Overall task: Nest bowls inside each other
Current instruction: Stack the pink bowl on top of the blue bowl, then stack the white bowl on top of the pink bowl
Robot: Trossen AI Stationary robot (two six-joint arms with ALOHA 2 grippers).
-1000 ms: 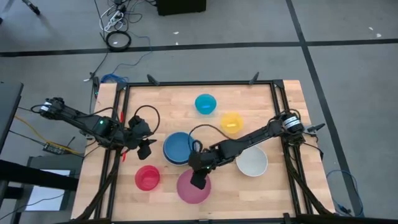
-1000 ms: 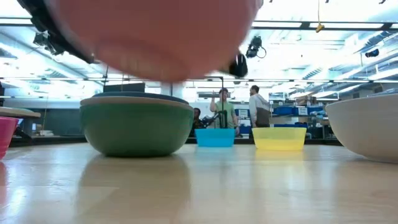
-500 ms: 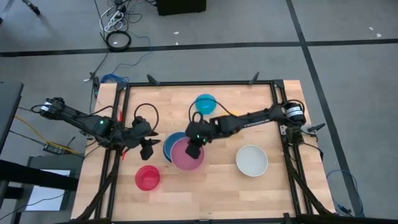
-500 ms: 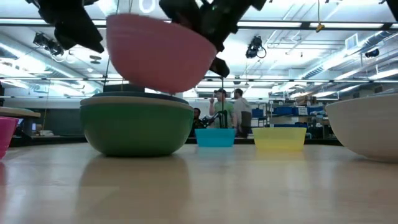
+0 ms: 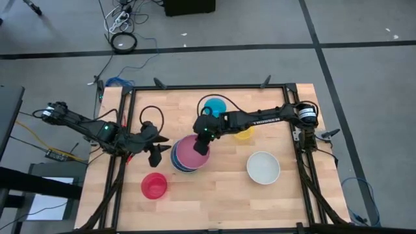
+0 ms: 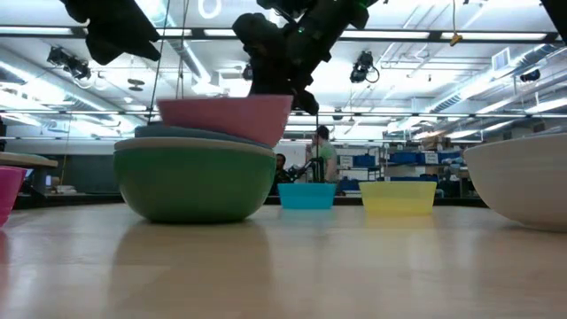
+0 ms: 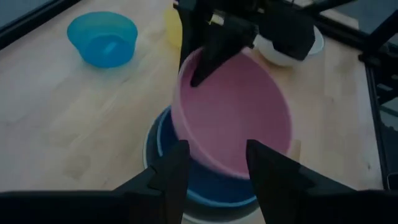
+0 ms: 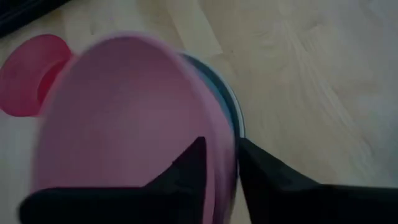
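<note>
The pink bowl (image 5: 190, 153) sits tilted in a stack: a blue bowl (image 5: 177, 159) inside a green bowl (image 6: 195, 182), with a beige rim (image 6: 142, 144) between them. My right gripper (image 8: 219, 152) stands over the pink bowl's far-right rim, open a little, one finger inside and one outside. My left gripper (image 7: 214, 171) hovers open just left of the stack and holds nothing. A red bowl (image 5: 154, 185), a white bowl (image 5: 263, 168), a cyan bowl (image 5: 214, 107) and a yellow bowl (image 5: 244, 134) stand apart on the table. My right gripper straddles the pink bowl's rim (image 8: 219, 171), slanting down from the table's far right. Whether its fingers touch the rim I cannot tell. The bowl rests in the blue bowl, its rim raised on the gripper's side.
My right arm (image 5: 260, 120) reaches across the table over the cyan and yellow bowls. A black frame (image 5: 286, 104) borders the wooden top. Bare wood lies between the stack and the white bowl. People stand in the room far behind the table.
My right gripper has carried the pink bowl from the table's near edge toward the far edge, over the stack. The bowl hung clear of the table; it now sits down inside the blue bowl.
</note>
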